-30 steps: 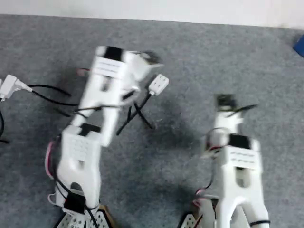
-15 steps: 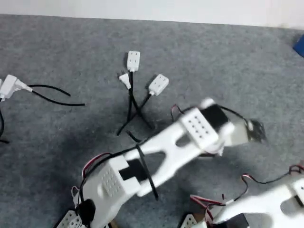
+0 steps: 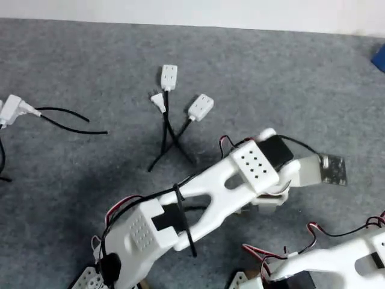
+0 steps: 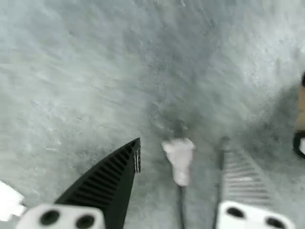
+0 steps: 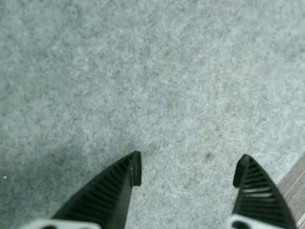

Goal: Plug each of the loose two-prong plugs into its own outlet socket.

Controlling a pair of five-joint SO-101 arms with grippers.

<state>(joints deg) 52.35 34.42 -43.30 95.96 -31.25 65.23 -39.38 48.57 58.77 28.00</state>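
Now the left gripper [image 4: 180, 143] stands wide open with a white plug [image 4: 178, 160] lying between its fingers on the grey carpet [image 4: 71, 71], while the right gripper [image 5: 189, 158] is even wider.

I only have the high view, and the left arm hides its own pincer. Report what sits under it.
Observer: In the left wrist view the left pincer is open, with a white plug between its fingers.
Operator: Say where its lead runs.
Observer: A black cable leaves the plug and runs back toward the wrist.
Operator: Now report on the right pincer.
Observer: Open, above grey carpet.
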